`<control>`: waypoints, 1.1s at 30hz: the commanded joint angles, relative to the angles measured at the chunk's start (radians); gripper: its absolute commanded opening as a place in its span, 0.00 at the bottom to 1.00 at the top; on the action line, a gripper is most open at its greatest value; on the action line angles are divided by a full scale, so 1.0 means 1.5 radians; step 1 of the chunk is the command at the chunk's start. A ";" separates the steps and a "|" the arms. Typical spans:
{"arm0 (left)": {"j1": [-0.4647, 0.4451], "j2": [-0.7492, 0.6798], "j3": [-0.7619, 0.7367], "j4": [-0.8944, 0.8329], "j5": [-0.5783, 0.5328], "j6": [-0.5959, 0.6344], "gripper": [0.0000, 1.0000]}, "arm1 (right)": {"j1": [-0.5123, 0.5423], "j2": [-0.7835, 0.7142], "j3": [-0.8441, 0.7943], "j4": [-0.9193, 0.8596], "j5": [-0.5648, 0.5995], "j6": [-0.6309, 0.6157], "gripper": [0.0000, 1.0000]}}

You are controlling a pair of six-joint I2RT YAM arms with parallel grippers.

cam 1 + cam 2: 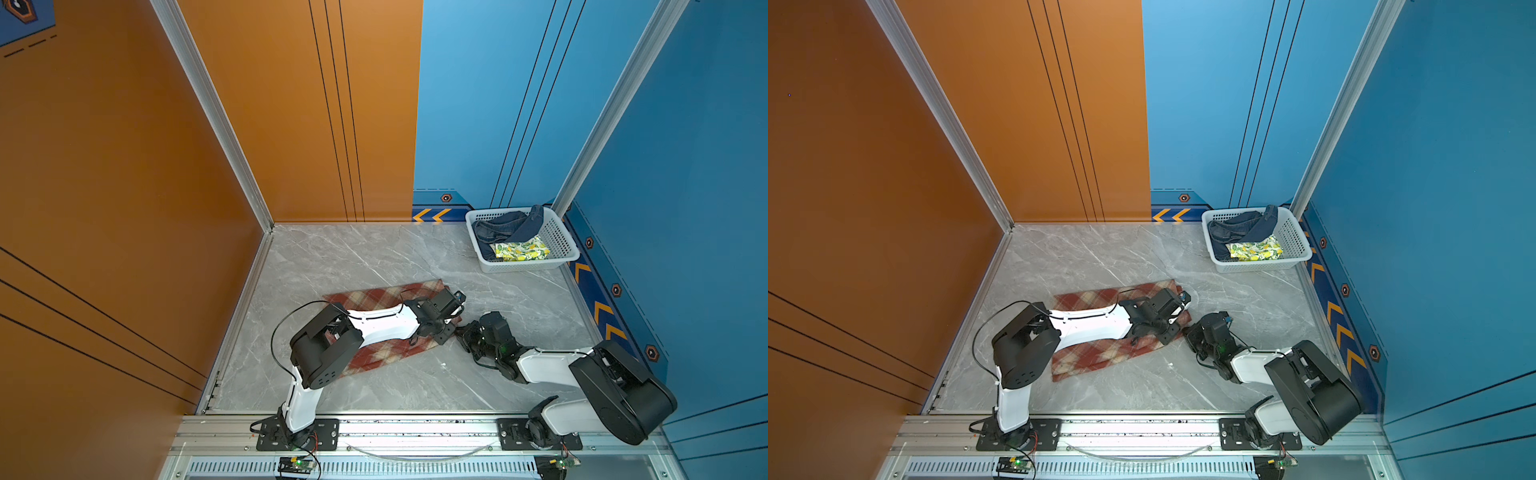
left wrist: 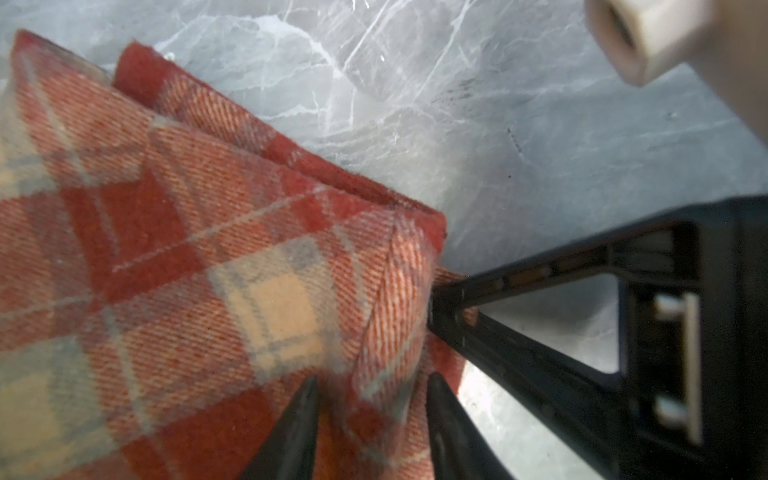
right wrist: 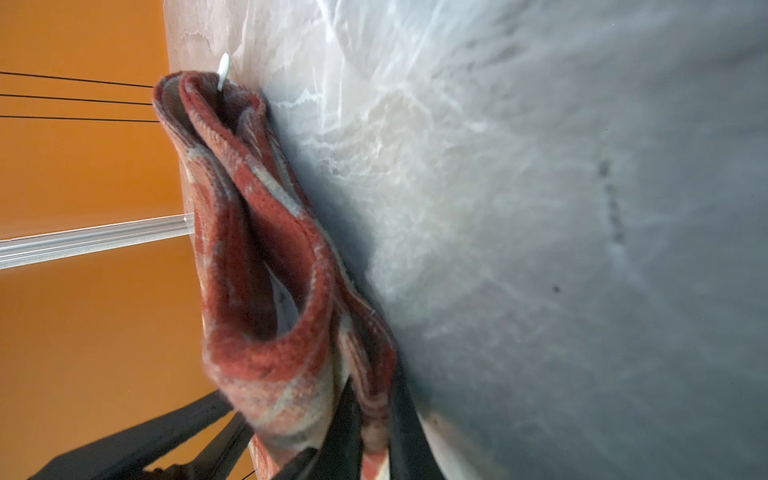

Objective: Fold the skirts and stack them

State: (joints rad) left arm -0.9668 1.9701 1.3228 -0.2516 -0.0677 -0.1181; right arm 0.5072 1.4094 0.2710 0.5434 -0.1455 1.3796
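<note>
1. In both top views the plaid skirt [image 1: 386, 299] lay partly folded on the surface [image 1: 332, 257], with both my arms at its end nearer the basket [image 1: 561, 239]. The basket held the denim skirt [image 1: 503, 226] and the lemon skirt [image 1: 521, 249]. I judged the task barely begun, with nothing stacked.
2. In the left wrist view my left hand [image 2: 372, 399] stood spread astride the plaid hem.
3. In the right wrist view my right hand [image 3: 374, 419] pinched a fold of the plaid's edge.
</note>
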 commanded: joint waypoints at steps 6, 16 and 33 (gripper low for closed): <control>-0.001 0.026 0.035 -0.012 0.010 0.002 0.33 | 0.000 -0.001 -0.012 0.020 0.039 0.023 0.11; 0.018 -0.014 0.015 0.003 0.018 0.000 0.00 | -0.001 -0.008 -0.016 0.028 0.047 0.036 0.09; 0.013 -0.069 -0.028 -0.021 0.052 -0.012 0.00 | -0.018 -0.019 -0.012 0.026 0.052 0.031 0.09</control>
State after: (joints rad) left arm -0.9424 1.8919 1.3014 -0.2520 -0.0322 -0.1215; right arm 0.4942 1.4075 0.2604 0.5697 -0.1078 1.4223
